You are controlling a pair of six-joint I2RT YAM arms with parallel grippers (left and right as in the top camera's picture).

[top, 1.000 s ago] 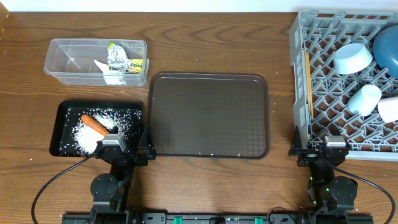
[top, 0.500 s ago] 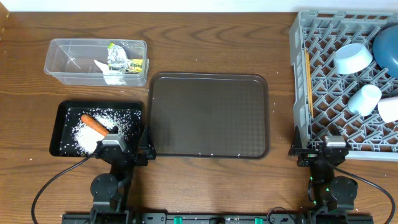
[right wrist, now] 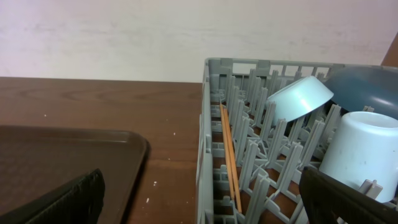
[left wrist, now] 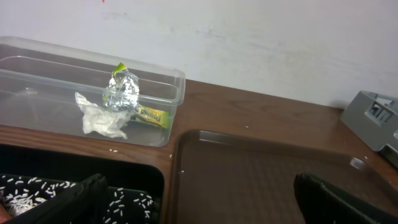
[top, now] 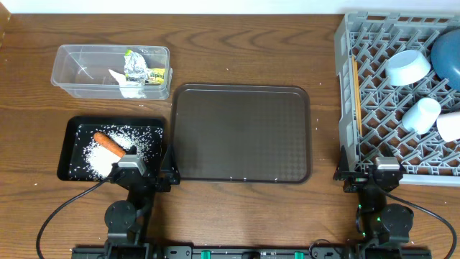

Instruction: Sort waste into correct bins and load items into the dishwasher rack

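The left claw point(left wrist: 205, 202) is released, its two dark fingers point(left wrist: 78, 199) spread wide with nothing between them, well above the near edge of the surface point(top: 251, 43) by the corner where the black tray point(top: 68, 144) and the brown serving tray point(top: 241, 133) come close together. Inside the black tray, just ahead of this claw, white rice grains point(top: 97, 155) lie scattered and heaped, and the small orange carrot point(top: 109, 144) rests slantwise among them. Farther back stands the clear tub point(top: 72, 65), holding the crumpled foil ball point(top: 134, 65), the white tissue point(top: 122, 80) just beside it and the yellow-green wrapper point(top: 157, 74) against the tub's right end. The right claw point(right wrist: 205, 199) is likewise released and empty, fingers wide apart, sitting at the near left corner of the grey dishwasher rack point(top: 374, 101). In the rack, the wooden chopsticks point(top: 356, 93) lie flat along its left wall, running front to back. To their right the light blue bowl point(top: 407, 66) leans tilted on the pegs, the dark blue plate point(top: 447, 47) stands behind it at the far right corner, and the light blue cup point(top: 420, 114) sits mouth down nearer the front.
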